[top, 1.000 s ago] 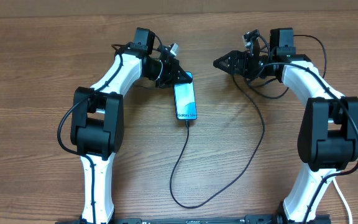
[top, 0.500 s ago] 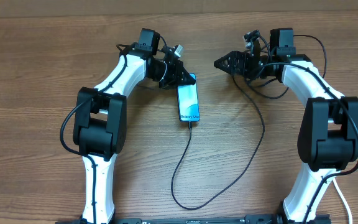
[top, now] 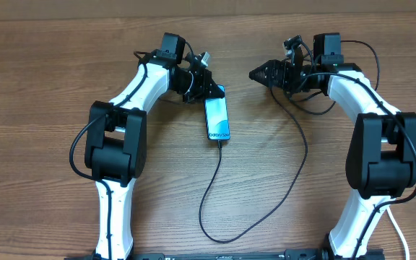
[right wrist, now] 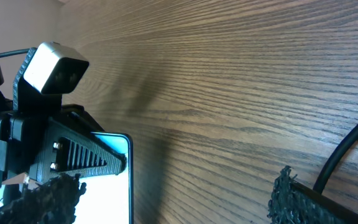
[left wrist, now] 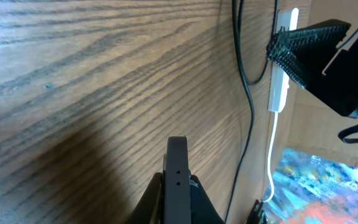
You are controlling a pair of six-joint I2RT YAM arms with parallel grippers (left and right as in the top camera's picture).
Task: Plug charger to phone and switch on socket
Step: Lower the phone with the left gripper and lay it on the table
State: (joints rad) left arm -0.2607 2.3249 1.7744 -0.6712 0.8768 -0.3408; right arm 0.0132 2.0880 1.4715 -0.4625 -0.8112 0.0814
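The phone [top: 217,118] is held lengthwise above the table, its light blue screen lit. My left gripper [top: 211,89] is shut on its far end. In the left wrist view the phone's black edge [left wrist: 177,168] stands pinched between the fingers. The charger [top: 211,184], a thin black cable, sits with its tip in the phone's near end, loops toward the table's front and rises to the right. My right gripper [top: 256,74] hangs open to the right of the phone, nothing between its fingers [right wrist: 289,196]. The socket is out of the overhead view.
In the left wrist view a narrow white bar [left wrist: 282,62] with a thin white cord lies on the table by the right arm; I cannot tell what it is. A white cord [top: 397,227] shows at the lower right. Bare wood [top: 42,144] surrounds both arms.
My left gripper has kept the phone's far end in nearly the same place. The right arm has not moved.
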